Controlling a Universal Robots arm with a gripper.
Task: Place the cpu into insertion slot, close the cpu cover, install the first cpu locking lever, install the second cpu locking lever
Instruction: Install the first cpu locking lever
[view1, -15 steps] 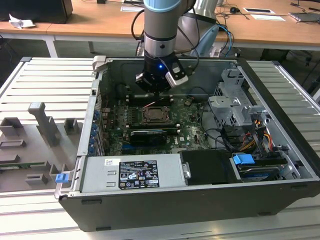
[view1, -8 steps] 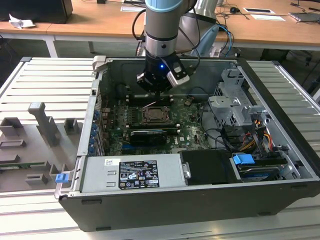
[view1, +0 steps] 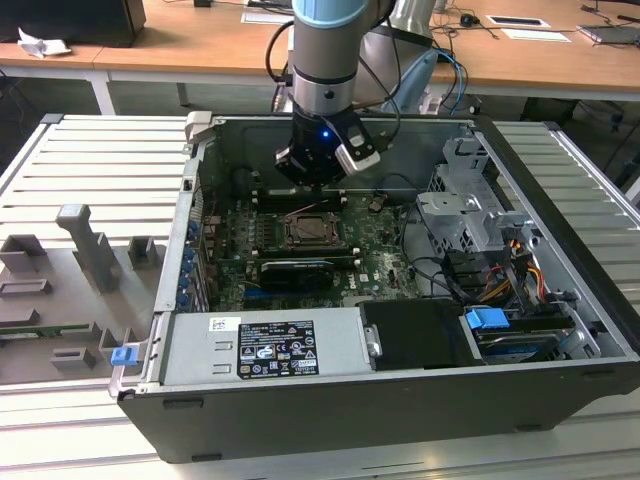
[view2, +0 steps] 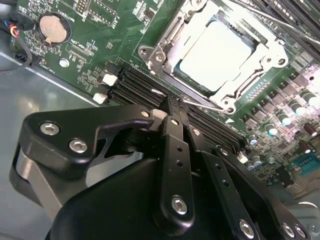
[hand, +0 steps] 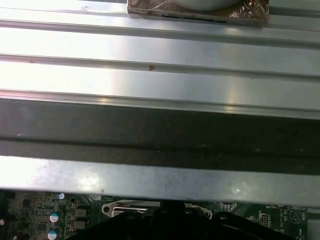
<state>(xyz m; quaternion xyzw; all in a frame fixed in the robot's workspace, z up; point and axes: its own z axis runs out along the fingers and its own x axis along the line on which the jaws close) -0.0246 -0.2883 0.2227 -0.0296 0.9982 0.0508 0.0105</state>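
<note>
The small flat square cpu (view2: 215, 52) with its dull silver-beige face lies seated in the square black insertion slot (view2: 176, 80) on the green motherboard (view2: 90, 45). Over it the thin silver cpu cover (view2: 165, 47) lies flat, its large window framing the chip's face. In the exterior view the same socket (view1: 312, 232) sits mid-board inside the open dark computer case (view1: 560, 300), which rests on a ribbed metal desk (view1: 90, 170). The black fingers (view2: 172, 107) of the arm's gripper (view1: 312, 178) appear pressed together with nothing between them. Their tips sit over the long black memory slots (view2: 135, 87), just beside the socket's near edge and clear of the chip. A thin wire lever (view2: 202, 104) runs along that edge, close to the fingertips.
</note>
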